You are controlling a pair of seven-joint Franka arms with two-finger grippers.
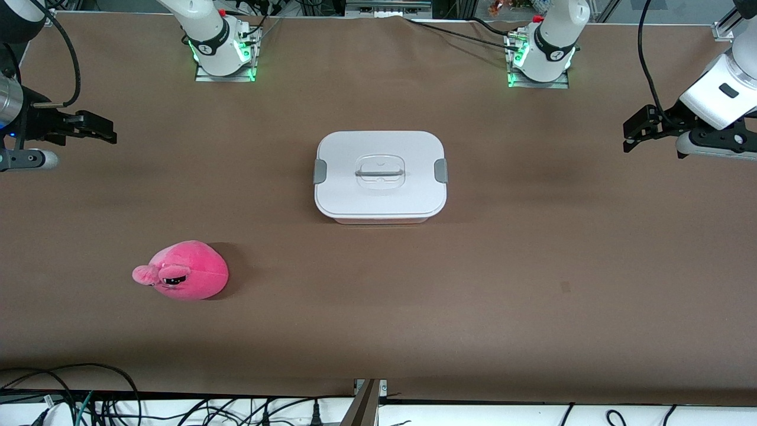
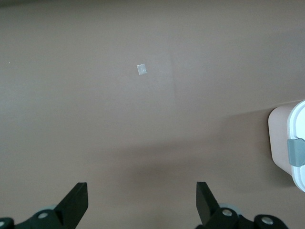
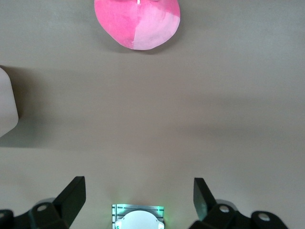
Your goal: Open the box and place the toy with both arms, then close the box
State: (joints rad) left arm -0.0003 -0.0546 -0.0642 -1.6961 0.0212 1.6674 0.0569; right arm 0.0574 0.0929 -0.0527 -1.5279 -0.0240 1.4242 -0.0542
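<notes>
Tabletop toy [image 1: 188,272], snout toward right arm's end

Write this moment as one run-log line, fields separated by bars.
white-lidded pale pink plastic box: closed | bright pink round plush toy: on table | left gripper: open, waiting | right gripper: open, waiting

Both arms wait, raised over the ends of the table. The left gripper [image 1: 634,133] hangs over its arm's end, fingers [image 2: 76,202] spread wide. The right gripper [image 1: 97,129] hangs over its own end, fingers [image 3: 71,195] likewise parted, apparently about as wide. Neither holds anything.
</notes>
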